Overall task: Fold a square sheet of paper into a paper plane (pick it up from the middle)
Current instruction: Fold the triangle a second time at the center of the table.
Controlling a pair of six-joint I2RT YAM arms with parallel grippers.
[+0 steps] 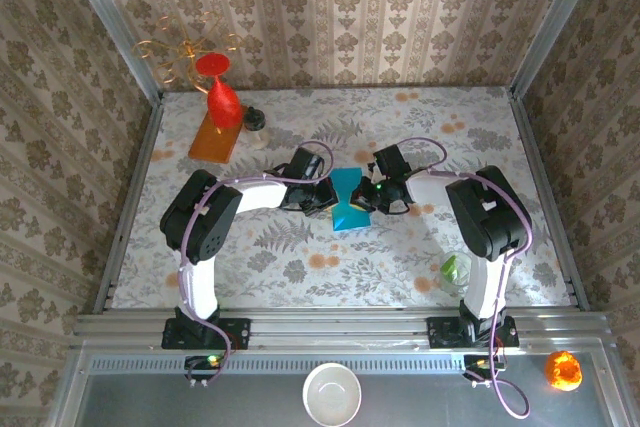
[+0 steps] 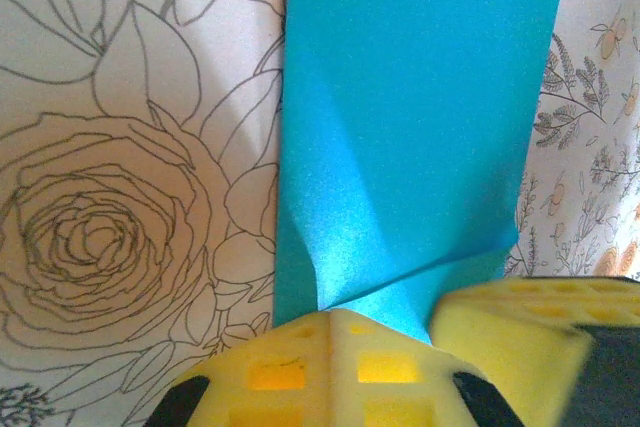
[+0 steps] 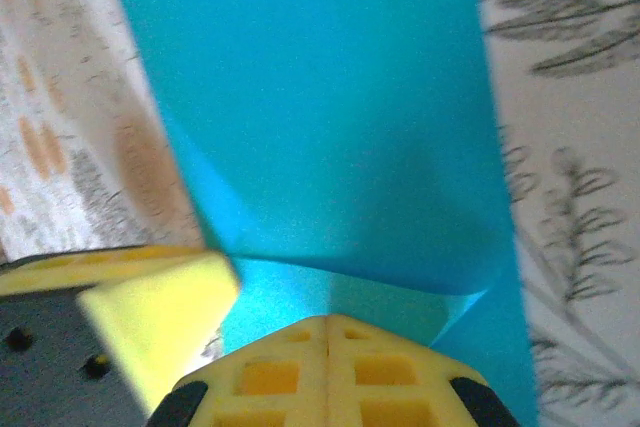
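Observation:
The square sheet of paper (image 1: 352,209) is teal-blue and sits at the middle of the floral table, drawn in at its waist into an hourglass shape. My left gripper (image 1: 328,199) meets its left edge and my right gripper (image 1: 375,197) its right edge. In the left wrist view the yellow jaws (image 2: 338,315) are shut together at the paper's (image 2: 420,97) near edge, where a crease rises from the tip; the other arm's yellow finger (image 2: 520,337) shows at the lower right. In the right wrist view the jaws (image 3: 325,319) are shut on the buckled paper (image 3: 320,97).
A red vase (image 1: 222,97) stands on an orange board (image 1: 215,137) at the back left, with a small jar (image 1: 255,122) beside it. A clear cup holding something green (image 1: 455,272) is near the right arm's base. A white bowl (image 1: 332,394) and an orange object (image 1: 563,369) lie off the table's front.

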